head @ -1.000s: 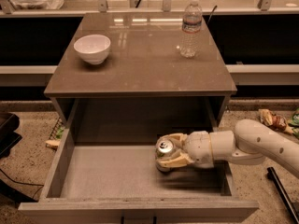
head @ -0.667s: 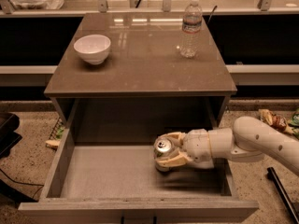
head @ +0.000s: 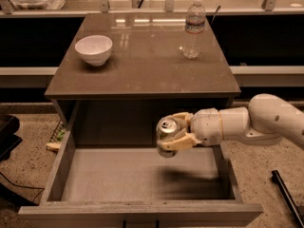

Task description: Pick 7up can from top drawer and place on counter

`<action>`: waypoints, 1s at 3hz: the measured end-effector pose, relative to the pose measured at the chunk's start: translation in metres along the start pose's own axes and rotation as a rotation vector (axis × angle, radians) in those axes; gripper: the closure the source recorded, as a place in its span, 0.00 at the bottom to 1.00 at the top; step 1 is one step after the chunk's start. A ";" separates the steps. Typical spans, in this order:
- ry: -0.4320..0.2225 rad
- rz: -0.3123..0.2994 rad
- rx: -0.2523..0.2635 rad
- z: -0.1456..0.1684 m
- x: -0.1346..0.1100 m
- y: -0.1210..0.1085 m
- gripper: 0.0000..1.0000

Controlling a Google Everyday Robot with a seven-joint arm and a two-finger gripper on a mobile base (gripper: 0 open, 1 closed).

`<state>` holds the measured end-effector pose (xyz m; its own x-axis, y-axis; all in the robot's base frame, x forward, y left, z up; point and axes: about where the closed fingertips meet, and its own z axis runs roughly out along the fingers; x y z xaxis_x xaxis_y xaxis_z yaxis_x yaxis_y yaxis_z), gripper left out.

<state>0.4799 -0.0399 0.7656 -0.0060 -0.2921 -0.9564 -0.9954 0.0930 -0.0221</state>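
Note:
The 7up can (head: 166,128) is a small silver can with a shiny pull-tab top. My gripper (head: 172,133) is shut on it from the right, fingers (head: 178,141) around its sides. It hangs upright in the air above the open top drawer (head: 137,175), clear of the grey floor and just below the front edge of the counter (head: 142,56). My white arm (head: 256,122) reaches in from the right.
A white bowl (head: 93,49) stands on the counter at the left. A clear water bottle (head: 194,28) stands at the back right. The drawer's front panel (head: 137,215) lies along the bottom. A dark object (head: 7,137) sits on the floor at left.
My gripper has lifted the can from the drawer floor up to near counter-edge height. The bowl and bottle have not moved.

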 end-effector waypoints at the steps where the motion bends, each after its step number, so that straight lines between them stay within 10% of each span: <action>1: -0.028 0.007 0.015 -0.011 -0.052 -0.009 1.00; 3: -0.098 0.015 0.078 -0.003 -0.137 -0.066 1.00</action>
<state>0.5464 -0.0087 0.8990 -0.0080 -0.1964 -0.9805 -0.9848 0.1717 -0.0263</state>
